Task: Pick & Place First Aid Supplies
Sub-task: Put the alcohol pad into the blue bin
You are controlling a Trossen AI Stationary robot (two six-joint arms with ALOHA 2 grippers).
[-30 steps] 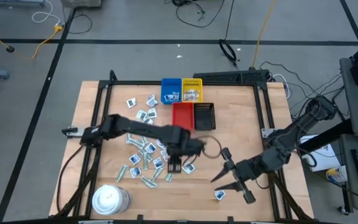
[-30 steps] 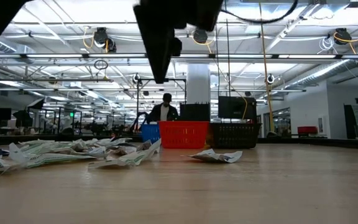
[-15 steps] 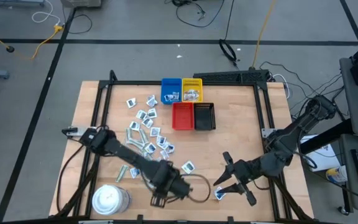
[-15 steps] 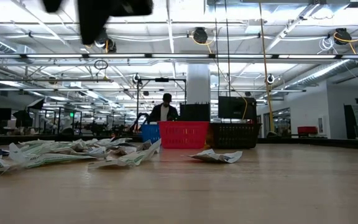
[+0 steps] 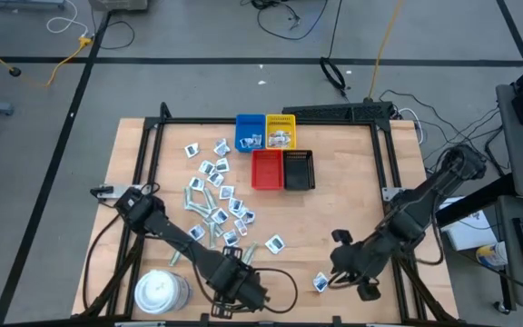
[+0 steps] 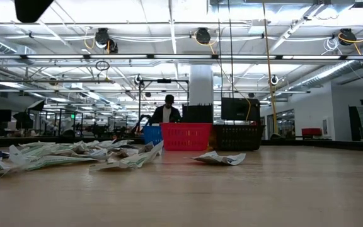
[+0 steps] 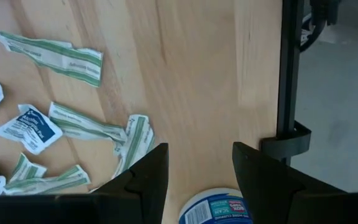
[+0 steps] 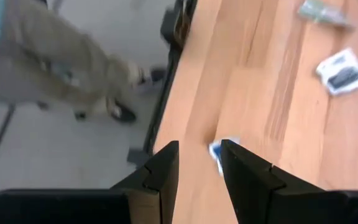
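Lots of little flat packets (image 5: 216, 195) lie scattered on the wooden worktop (image 5: 352, 191); one packet (image 5: 320, 283) lies alone near the edge.

Big open-plan robotics lab/workshop: exposed ceiling trusses (image 6: 169, 57), hanging lights, concrete floor (image 5: 198, 91) with taped lines and loose cables (image 5: 280, 18), monitors (image 6: 238, 108) behind wooden desk (image 5: 343, 182).

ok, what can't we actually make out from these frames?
- Packet print: the first aid supplies are too small in the high view.
- Blue tray and yellow tray contents: too small to count.
- White tub: cut off by the left wrist view's edge.
- Person: mostly outside the right wrist view.
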